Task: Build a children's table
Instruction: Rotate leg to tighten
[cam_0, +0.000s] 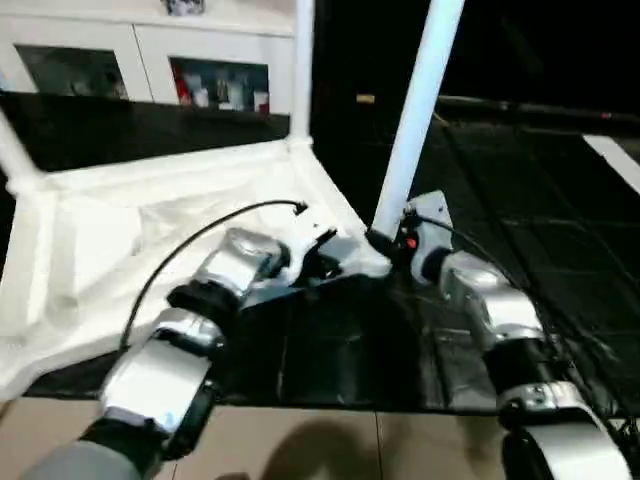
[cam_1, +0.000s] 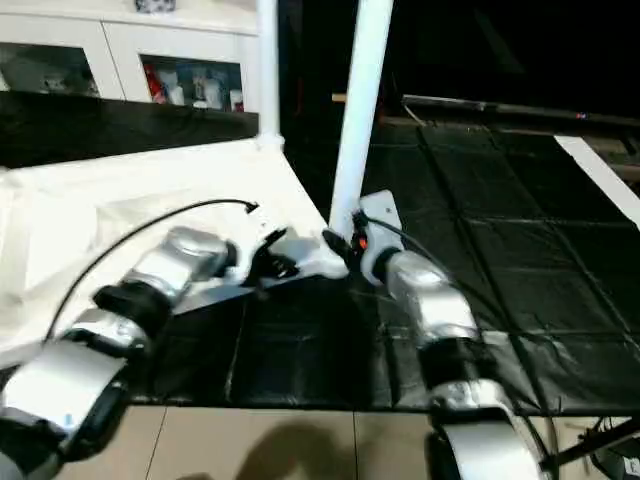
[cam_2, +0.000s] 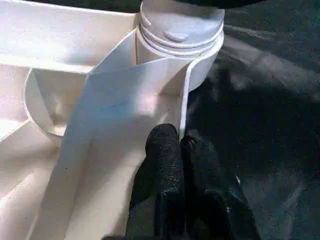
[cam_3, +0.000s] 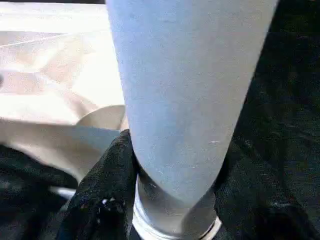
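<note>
table top (cam_0: 150, 230): upside down on black mat (cam_0: 520, 200)
leg (cam_0: 415, 110): standing in near corner socket (cam_2: 175, 55)
right gripper (cam_3: 172, 200): clamped around leg base
left gripper (cam_2: 177, 150): closed, tips against socket rib

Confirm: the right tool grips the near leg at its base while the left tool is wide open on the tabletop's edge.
Not quite. The left tool is shut, pinching the tabletop's thin edge, as the left wrist view shows. The right tool does grip the near leg at its base.

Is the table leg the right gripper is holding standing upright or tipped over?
Upright, leaning slightly. The leg rises from the corner socket of the upside-down table top, with the right gripper around its base.
</note>
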